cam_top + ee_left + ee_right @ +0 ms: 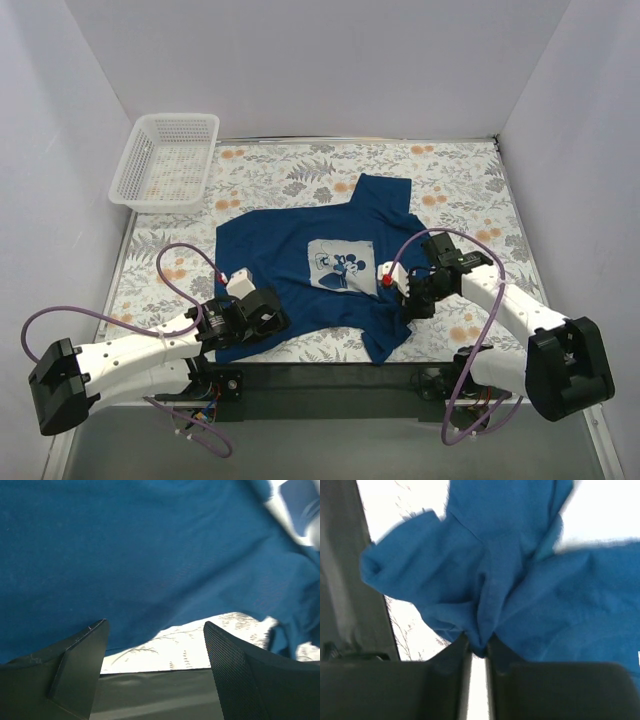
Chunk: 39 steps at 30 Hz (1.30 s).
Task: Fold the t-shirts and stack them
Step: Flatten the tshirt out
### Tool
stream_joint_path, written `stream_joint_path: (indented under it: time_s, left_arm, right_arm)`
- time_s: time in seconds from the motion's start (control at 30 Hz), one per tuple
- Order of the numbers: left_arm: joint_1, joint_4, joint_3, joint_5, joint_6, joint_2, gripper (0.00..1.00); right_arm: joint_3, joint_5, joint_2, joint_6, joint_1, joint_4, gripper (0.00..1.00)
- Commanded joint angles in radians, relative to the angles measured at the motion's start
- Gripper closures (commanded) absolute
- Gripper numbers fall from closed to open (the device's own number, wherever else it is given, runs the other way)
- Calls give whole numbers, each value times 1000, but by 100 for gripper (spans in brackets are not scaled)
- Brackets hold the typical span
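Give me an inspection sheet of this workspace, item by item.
Surface: floral tablecloth, lying flat.
Job's things: one navy t-shirt, spread out, not yet folded, its right side bunched.
Clutter: white mesh basket at the far left corner.
Grippers: left gripper open at the near hem; right gripper pinching a fold of the shirt.
Cables: purple cables loop beside both arms.
Surroundings: plain white walls.

Left claw [156, 630] jaws apart, right claw [479, 647] pinching t-shirt [520, 555], 2 arms angled inward

T-shirt [150, 555] cut off in both wrist views; right wrist view blurred; pinched fold hidden between right fingers [420, 690].
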Motion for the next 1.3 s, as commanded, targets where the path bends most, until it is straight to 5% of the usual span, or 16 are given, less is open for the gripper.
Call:
stream_joint_path:
  time_s: [0.0, 0.07, 0.3, 0.37, 0.4, 0.53, 0.7, 0.8, 0.83, 0.93, 1.1, 1.27]
  left_arm:
    - [0, 12, -21, 5, -142, 17, 30]
    - [2, 18, -24, -18, -133, 12, 30]
    - [5, 35, -20, -28, -75, 27, 28]
    - [5, 48, -12, -27, -29, 27, 27]
    - [5, 79, -9, -15, 5, 27, 25]
    - [5, 124, 14, -4, 125, 8, 21]
    - [12, 84, 72, -99, 242, -69, 12]
    - [61, 188, 76, -196, 348, -120, 6]
    - [131, 229, 76, -199, 438, -123, 5]
    - [356, 379, 118, -99, 594, -53, 6]
    - [713, 530, 226, 284, 712, 199, 11]
    - [903, 597, 347, 517, 758, 519, 21]
  right_arm:
    - [35, 128, -32, -8, 6, -29, 85]
    - [67, 296, -158, -261, -23, -247, 96]
    - [-2, 483, -253, -452, -168, -391, 97]
    - [-25, 513, -268, -481, -243, -379, 83]
    - [-31, 507, -273, -484, -268, -369, 63]
    - [106, 374, -267, -443, -413, -339, 44]
    - [281, 106, -183, -273, -514, -294, 36]
    - [309, -48, -71, 26, -515, -52, 37]
    - [315, -69, 11, 239, -515, 128, 35]
    - [424, -95, 230, 463, -506, 352, 33]
    - [759, -94, 565, 681, -503, 368, 28]
    - [933, -89, 810, 749, -489, 343, 29]
